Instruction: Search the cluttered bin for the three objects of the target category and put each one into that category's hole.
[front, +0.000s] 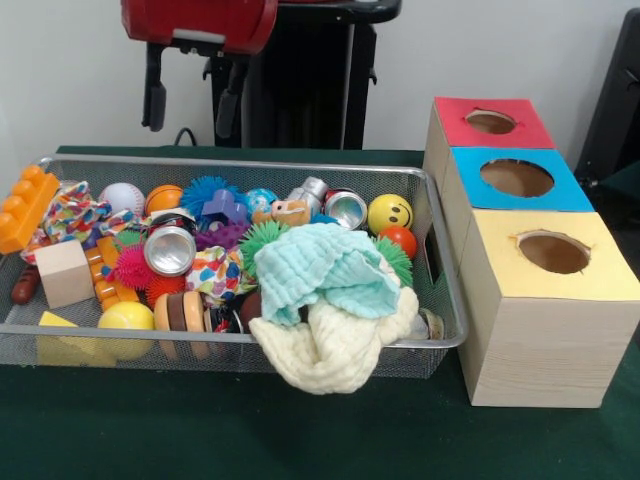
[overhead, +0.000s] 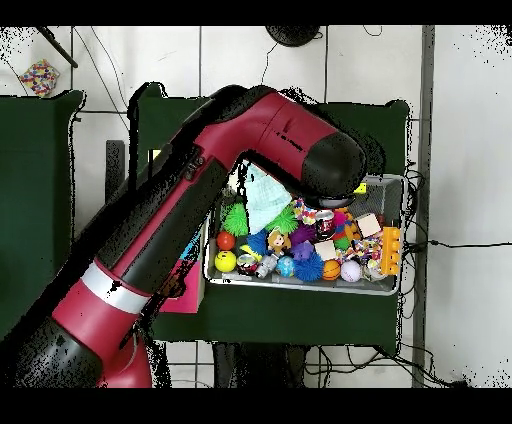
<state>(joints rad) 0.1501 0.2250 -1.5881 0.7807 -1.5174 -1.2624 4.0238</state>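
pincer (front: 190, 100): my fingers hang apart, empty, raised to scan.
bin (front: 300, 165): clutter below me.
hole (front: 490, 121): far, unfilled.

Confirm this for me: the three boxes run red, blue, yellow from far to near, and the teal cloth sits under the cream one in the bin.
Not quite. The front view shows the teal cloth lying on top of the cream cloth, which droops over the rim of the bin. The box order is right: red, blue, yellow, far to near.
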